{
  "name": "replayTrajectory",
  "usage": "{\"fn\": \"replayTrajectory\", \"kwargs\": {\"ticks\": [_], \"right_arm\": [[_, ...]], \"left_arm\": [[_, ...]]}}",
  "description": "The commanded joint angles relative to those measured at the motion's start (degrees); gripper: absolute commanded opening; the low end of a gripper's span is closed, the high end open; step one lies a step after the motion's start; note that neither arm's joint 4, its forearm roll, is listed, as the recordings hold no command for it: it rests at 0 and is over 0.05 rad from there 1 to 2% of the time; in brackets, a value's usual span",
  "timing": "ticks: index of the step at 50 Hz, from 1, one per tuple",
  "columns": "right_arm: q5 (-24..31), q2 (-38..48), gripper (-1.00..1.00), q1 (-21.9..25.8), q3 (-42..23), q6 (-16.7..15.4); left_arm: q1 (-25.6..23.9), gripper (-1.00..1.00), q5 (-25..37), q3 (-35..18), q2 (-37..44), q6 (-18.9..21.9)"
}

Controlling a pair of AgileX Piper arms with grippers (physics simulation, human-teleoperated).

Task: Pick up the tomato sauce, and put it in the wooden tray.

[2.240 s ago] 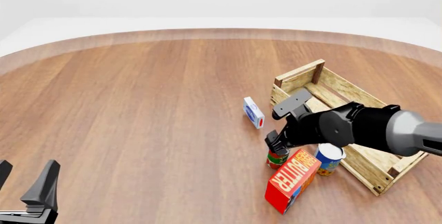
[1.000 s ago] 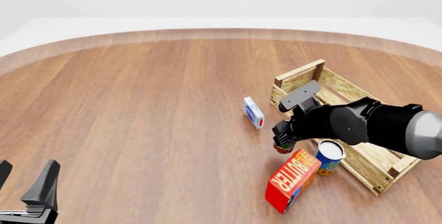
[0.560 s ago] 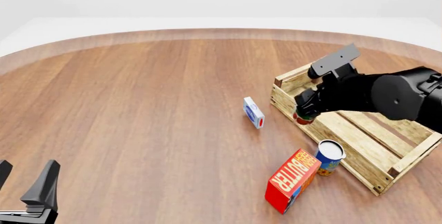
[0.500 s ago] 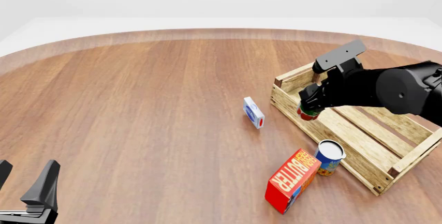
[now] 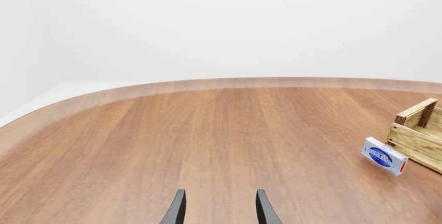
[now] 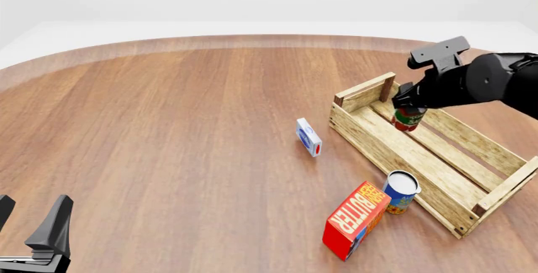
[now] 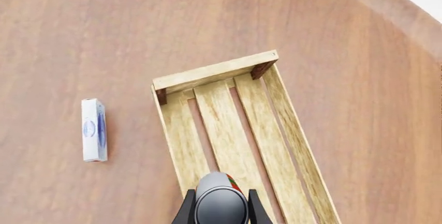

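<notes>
Holding the tomato sauce (image 6: pixel 409 119) off the worktop (image 6: pixel 168 128), our right gripper (image 6: pixel 406 104) has its jaws pinching the can on both sides, above the far end of the wooden tray (image 6: pixel 370 140). From the right wrist we see the can (image 7: pixel 220 204) over the tray's slats (image 7: pixel 228 141). Our left gripper (image 6: pixel 29 238) sits at the near left, jaws spread with nothing between. A blue-labelled can (image 6: pixel 401 191) and a red butter box (image 6: pixel 356 220) stand just beside the tray's near side; a small white-and-blue box (image 6: pixel 309 137) lies to its left.
</notes>
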Motion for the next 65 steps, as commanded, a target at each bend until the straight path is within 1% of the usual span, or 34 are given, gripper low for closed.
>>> {"fn": "replayTrajectory", "kwargs": {"ticks": [1, 2, 3, 5, 6, 7, 9, 10, 12, 13, 15, 17, 25, 36, 39, 40, 41, 42, 43, 44, 46, 48, 49, 50, 51, 52, 53, 54, 55, 56, 57, 61, 63, 65], "right_arm": [[-2.7, 10.7, -1.00, -6.3, -3.9, 1.9], [-3.1, 11.6, -1.00, -6.5, -3.8, 1.2], [-3.8, 13.1, -1.00, -7.0, -3.9, 1.7], [-5.1, 15.8, -1.00, -8.7, -4.4, 1.4], [-5.6, 15.9, -1.00, -8.2, -4.2, 1.7], [-5.2, 16.8, -1.00, -7.0, -4.4, 4.0], [-7.1, 17.8, -1.00, -9.8, -3.6, 1.2], [-7.2, 17.8, -1.00, -9.8, -3.6, 1.2], [-7.6, 19.6, -1.00, -9.5, -3.8, 2.7], [-8.6, 20.0, -1.00, -10.3, -3.3, 1.6], [-9.7, 21.0, -1.00, -10.6, -2.9, 2.1], [-10.5, 21.0, -1.00, -11.6, -2.5, 2.1], [-13.2, 23.0, -1.00, -12.2, -0.8, 2.2], [-14.7, 23.9, -1.00, -13.0, 0.5, 2.0], [-14.6, 23.7, -1.00, -12.1, 0.8, 2.3], [-14.4, 22.8, 1.00, -12.6, 0.8, 1.8], [-14.4, 22.8, 1.00, -12.6, 0.8, 1.8], [-12.5, 19.2, 1.00, -12.0, 0.5, 2.5], [-12.5, 19.2, 1.00, -12.0, 0.5, 2.5], [-9.1, 14.6, 1.00, -11.7, -0.7, 2.1], [-7.9, 12.8, 1.00, -11.7, -1.2, 2.2], [-3.1, 4.8, 1.00, -12.5, -3.8, 0.8], [-0.3, 1.8, 1.00, -11.8, -5.6, 0.9], [-0.3, 1.8, 1.00, -11.8, -5.6, 0.9], [5.2, -3.9, 1.00, -11.8, -10.6, 0.7], [5.2, -3.9, 1.00, -11.8, -10.6, 0.7], [10.8, -8.3, 1.00, -11.5, -16.6, 0.6], [10.9, -8.3, 1.00, -11.5, -16.7, 0.6], [16.0, -11.2, 1.00, -10.5, -22.6, 1.2], [16.1, -11.1, 1.00, -10.5, -22.8, 1.2], [18.8, -13.1, 1.00, -10.8, -26.6, 0.4], [24.3, -17.0, 1.00, -9.0, -33.5, 0.6], [25.0, -18.5, 1.00, -7.9, -32.8, 0.1], [23.0, -20.3, 1.00, -7.0, -28.6, -1.1]], "left_arm": [[0.0, 1.00, 0.0, 0.0, 0.0, 0.0], [0.0, 1.00, 0.0, 0.0, 0.0, 0.0], [0.0, 1.00, 0.0, 0.0, 0.0, 0.0], [0.0, 1.00, 0.0, 0.0, 0.0, 0.0], [0.0, 1.00, 0.0, 0.0, 0.0, 0.0], [0.0, 1.00, 0.0, 0.0, 0.0, 0.0], [0.0, 1.00, 0.0, 0.0, 0.0, 0.0], [0.0, 1.00, 0.0, 0.0, 0.0, 0.0], [0.0, 1.00, 0.0, 0.0, 0.0, 0.0], [0.0, 1.00, 0.0, 0.0, 0.0, 0.0], [0.0, 1.00, 0.0, 0.0, 0.0, 0.0], [0.0, 1.00, 0.0, 0.0, 0.0, 0.0], [0.0, 1.00, 0.0, 0.0, 0.0, 0.0], [0.0, 1.00, 0.0, 0.0, 0.0, 0.0], [0.0, 1.00, 0.0, 0.0, 0.0, 0.0], [0.0, 1.00, 0.0, 0.0, 0.0, 0.0], [0.0, 1.00, 0.0, 0.0, 0.0, 0.0], [0.0, 1.00, 0.0, 0.0, 0.0, 0.0], [0.0, 1.00, 0.0, 0.0, 0.0, 0.0], [0.0, 1.00, 0.0, 0.0, 0.0, 0.0], [0.0, 1.00, 0.0, 0.0, 0.0, 0.0], [0.0, 1.00, 0.0, 0.0, 0.0, 0.0], [0.0, 1.00, 0.0, 0.0, 0.0, 0.0], [0.0, 1.00, 0.0, 0.0, 0.0, 0.0], [0.0, 1.00, 0.0, 0.0, 0.0, 0.0], [0.0, 1.00, 0.0, 0.0, 0.0, 0.0], [0.0, 1.00, 0.0, 0.0, 0.0, 0.0], [0.0, 1.00, 0.0, 0.0, 0.0, 0.0], [0.0, 1.00, 0.0, 0.0, 0.0, 0.0], [0.0, 1.00, 0.0, 0.0, 0.0, 0.0], [0.0, 1.00, 0.0, 0.0, 0.0, 0.0], [0.0, 1.00, 0.0, 0.0, 0.0, 0.0], [0.0, 1.00, 0.0, 0.0, 0.0, 0.0], [0.0, 1.00, 0.0, 0.0, 0.0, 0.0]]}}
